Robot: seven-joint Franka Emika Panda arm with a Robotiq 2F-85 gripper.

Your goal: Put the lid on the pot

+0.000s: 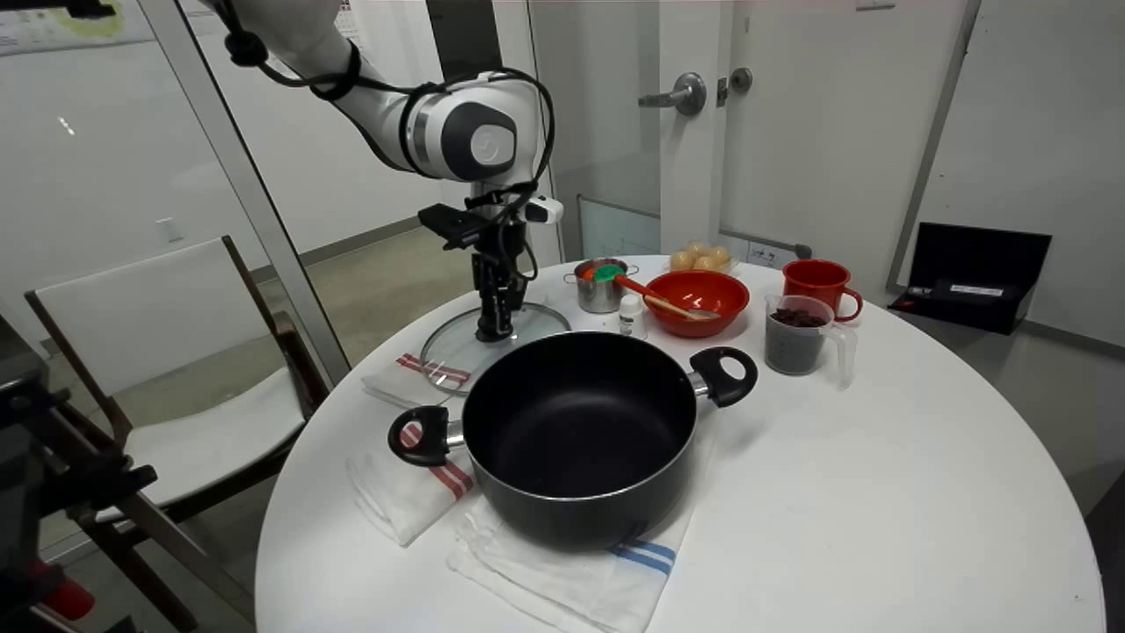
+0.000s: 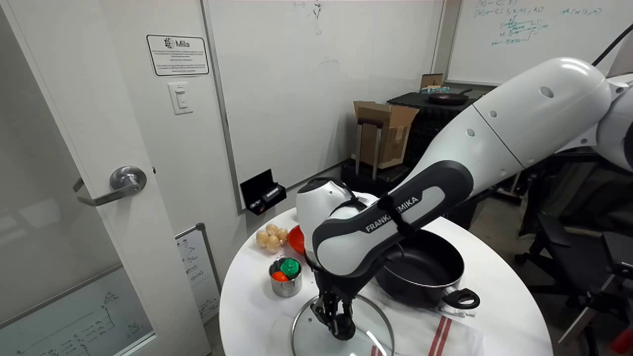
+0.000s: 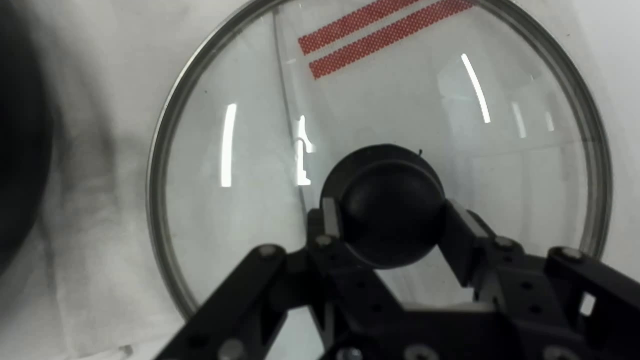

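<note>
The wrist view's left edge crops the blurred pot (image 3: pixel 20 125). In an exterior view, the arm (image 2: pixel 445 178) hides much of the red bowl (image 2: pixel 295 240).

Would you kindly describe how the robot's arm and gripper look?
The arm is white with dark panels and white FRANKA EMIKA lettering, partly under black strapping. Black cables run along it. The gripper is black, with jointed fingers and visible screws.

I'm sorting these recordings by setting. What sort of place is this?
Probably a lab or office room rather than a kitchen, despite the pot: there's a whiteboard with handwriting, a printed wall sign headed Mila, and a robot arm.
</note>
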